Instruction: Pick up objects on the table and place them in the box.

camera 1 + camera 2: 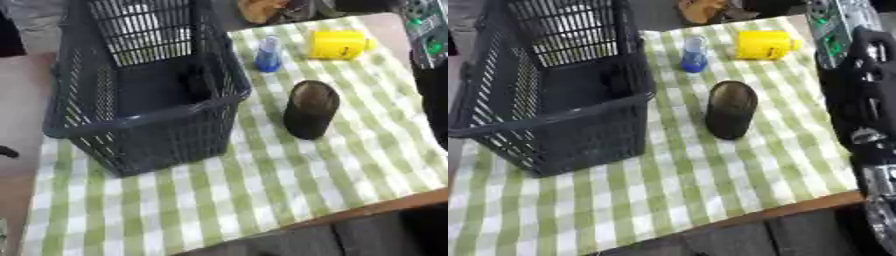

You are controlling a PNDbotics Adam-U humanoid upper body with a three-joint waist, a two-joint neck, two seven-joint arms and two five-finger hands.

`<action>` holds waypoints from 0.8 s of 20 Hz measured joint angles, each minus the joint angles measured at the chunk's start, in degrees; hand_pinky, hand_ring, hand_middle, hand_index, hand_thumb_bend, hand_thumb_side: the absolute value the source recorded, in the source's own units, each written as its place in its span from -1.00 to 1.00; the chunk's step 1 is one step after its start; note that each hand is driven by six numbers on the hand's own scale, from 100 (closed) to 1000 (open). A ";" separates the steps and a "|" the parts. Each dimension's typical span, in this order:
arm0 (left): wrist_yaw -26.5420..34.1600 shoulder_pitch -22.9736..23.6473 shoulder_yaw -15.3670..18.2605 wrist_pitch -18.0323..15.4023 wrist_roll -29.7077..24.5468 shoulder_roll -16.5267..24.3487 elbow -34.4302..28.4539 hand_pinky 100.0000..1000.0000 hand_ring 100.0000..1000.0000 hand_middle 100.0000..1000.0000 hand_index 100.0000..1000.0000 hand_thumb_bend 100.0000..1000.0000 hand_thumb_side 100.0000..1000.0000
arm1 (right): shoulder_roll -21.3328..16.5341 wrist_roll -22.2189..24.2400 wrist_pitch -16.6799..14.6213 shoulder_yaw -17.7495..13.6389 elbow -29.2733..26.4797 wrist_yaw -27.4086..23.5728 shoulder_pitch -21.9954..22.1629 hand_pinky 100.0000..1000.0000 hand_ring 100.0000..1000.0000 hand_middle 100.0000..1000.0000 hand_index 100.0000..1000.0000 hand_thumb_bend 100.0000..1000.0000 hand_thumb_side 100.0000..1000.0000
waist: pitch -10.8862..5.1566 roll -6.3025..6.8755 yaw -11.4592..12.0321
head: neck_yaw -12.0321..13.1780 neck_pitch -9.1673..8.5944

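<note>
At three o'clock of the dark basket (pixel 140 95) stand a dark cup (pixel 311 109), blue bottle (pixel 268 55) and yellow container (pixel 337 44), while the right hand (pixel 868 85) hangs beside, its fingers' state unclear.

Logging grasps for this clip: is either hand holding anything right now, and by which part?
Nothing is seen held. The dark cup, blue bottle and yellow container lie untouched on the cloth; only the right arm shows, its hand partly seen.

One dark slatted basket (pixel 140 125) at nine o'clock, one dark cylindrical cup (pixel 311 110) at centre, one blue bottle (pixel 268 55) and one yellow container (pixel 339 45) toward one o'clock, one green checked cloth (pixel 262 190).
</note>
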 measured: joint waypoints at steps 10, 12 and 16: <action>0.25 0.05 -0.72 0.08 -0.69 0.00 0.32 -0.42 0.60 0.42 0.47 -0.21 0.79 | 8.32 -10.22 0.31 5.11 5.12 2.36 -8.33 -1.00 -0.42 -0.04 0.15 -0.81 -1.00 | -0.37 -0.01 2.08 | -1.68 0.00; 0.33 0.05 -0.83 0.05 -0.86 0.00 0.33 -0.42 0.60 0.42 0.47 -0.21 0.79 | 10.08 -13.66 0.36 6.40 6.33 2.99 -9.62 -1.00 -0.42 -0.04 0.14 -0.81 -1.00 | -0.37 -0.01 2.35 | -2.15 0.00; 0.35 0.05 -1.08 0.05 -1.11 0.00 0.35 -0.43 0.60 0.41 0.47 -0.21 0.79 | 12.73 -17.85 -0.68 8.55 8.34 3.97 -11.27 -1.00 -0.40 -0.04 0.15 -0.82 -1.00 | -0.37 -0.01 2.67 | -2.91 0.00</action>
